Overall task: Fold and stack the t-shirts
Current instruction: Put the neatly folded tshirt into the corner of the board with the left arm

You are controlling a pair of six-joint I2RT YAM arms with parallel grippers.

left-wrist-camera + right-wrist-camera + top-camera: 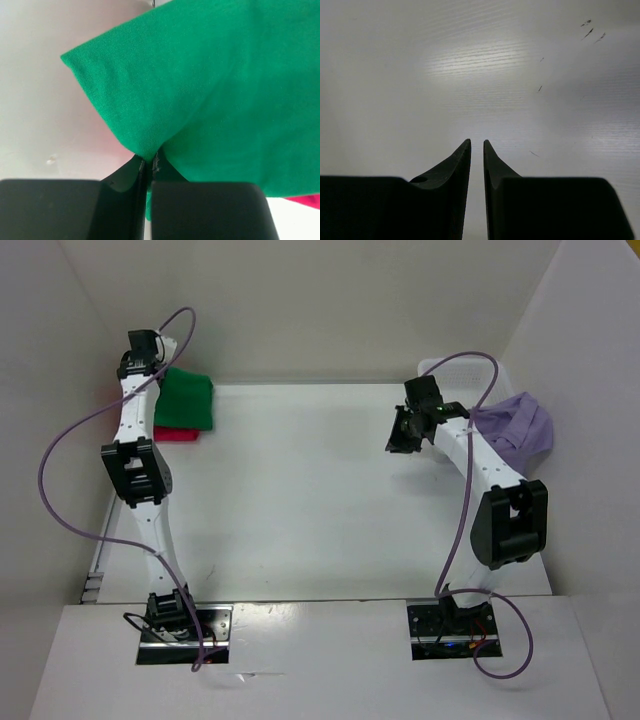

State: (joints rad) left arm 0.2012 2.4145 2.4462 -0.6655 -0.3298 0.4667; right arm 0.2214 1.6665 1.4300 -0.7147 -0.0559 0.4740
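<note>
- Pinching a fold of the green shirt (215,90), your left tool (148,165) is clamping its jaws on the cloth, probably so you can lay it square.
- You are resting the green shirt on top of the red shirt (178,435) at the far left corner of the desk (300,500), and that is where the stack is forming.
- Your right tool (477,150) is hanging over bare desk with its jaws drawn almost together, gripping nothing.
- The purple shirt (520,425) is lying unfolded, draped over the white basket (430,367) at the far right; I judge it is next in line.
</note>
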